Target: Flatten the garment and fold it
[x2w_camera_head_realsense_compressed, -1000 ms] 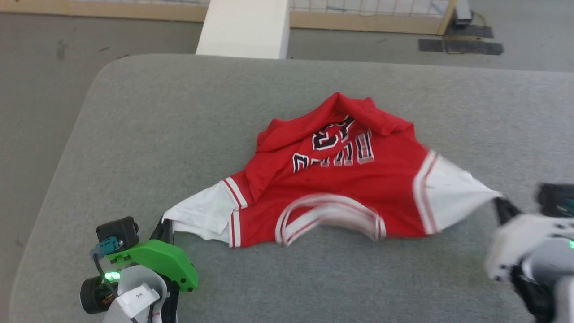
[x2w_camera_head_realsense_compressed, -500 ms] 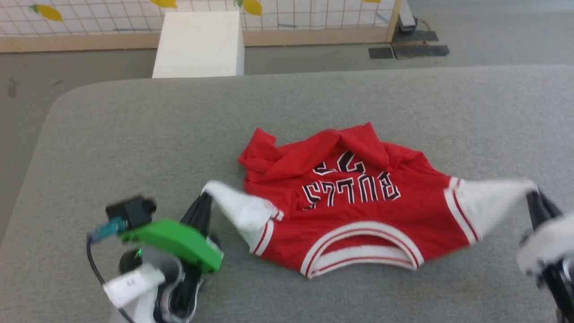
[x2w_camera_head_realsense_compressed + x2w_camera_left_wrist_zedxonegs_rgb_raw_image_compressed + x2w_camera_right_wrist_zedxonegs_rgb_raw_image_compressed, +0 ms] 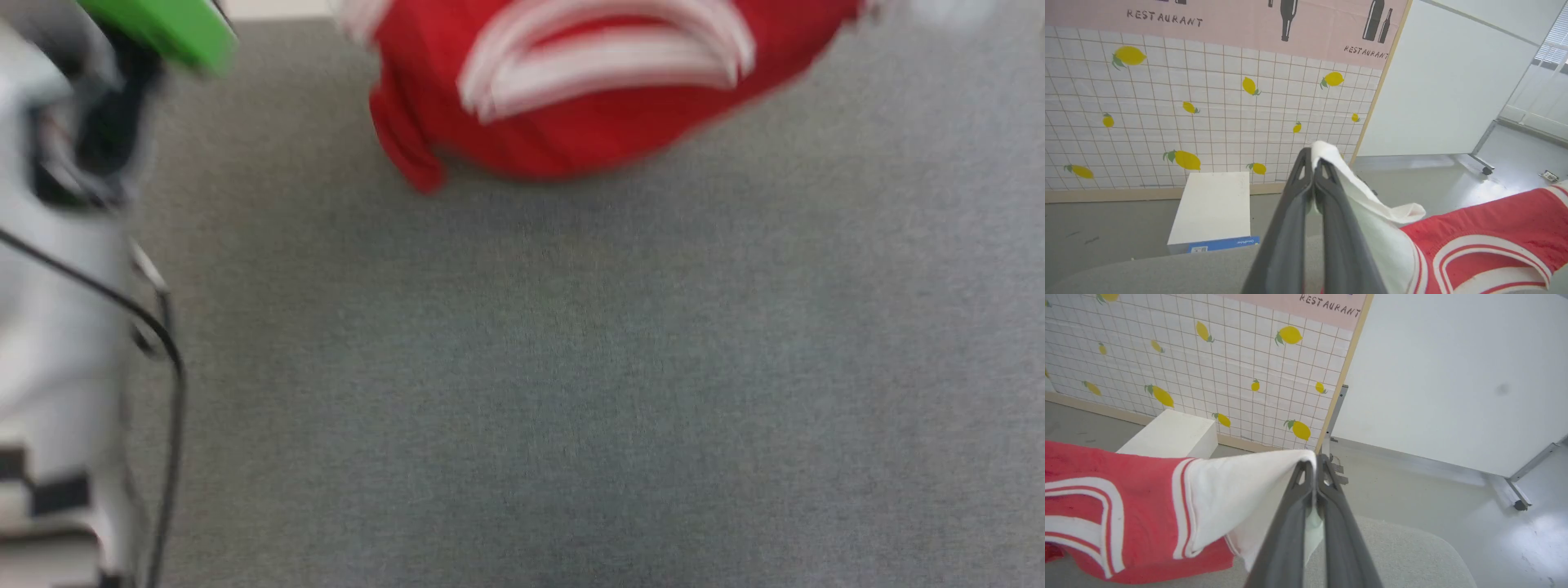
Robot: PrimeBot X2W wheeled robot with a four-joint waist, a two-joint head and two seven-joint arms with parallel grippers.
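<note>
Table point(image 3: 571, 392): grey, felt-like top
White box point(image 3: 1212, 204): on floor, before wall
Wall point(image 3: 1216, 114): tiled, yellow lemons

A staged test room: a printed lemon-tile backdrop point(image 3: 1208, 106) lettered RESTAURANT beside a wheeled white partition point(image 3: 1445, 81), grey floor point(image 3: 1106, 220).

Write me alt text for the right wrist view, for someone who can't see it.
The right hand, its fingers shut, pinches a red garment by the tip of its white sleeve, holding it up over a grey table. Behind stand a white box and a lemon-patterned tile wall.
</note>
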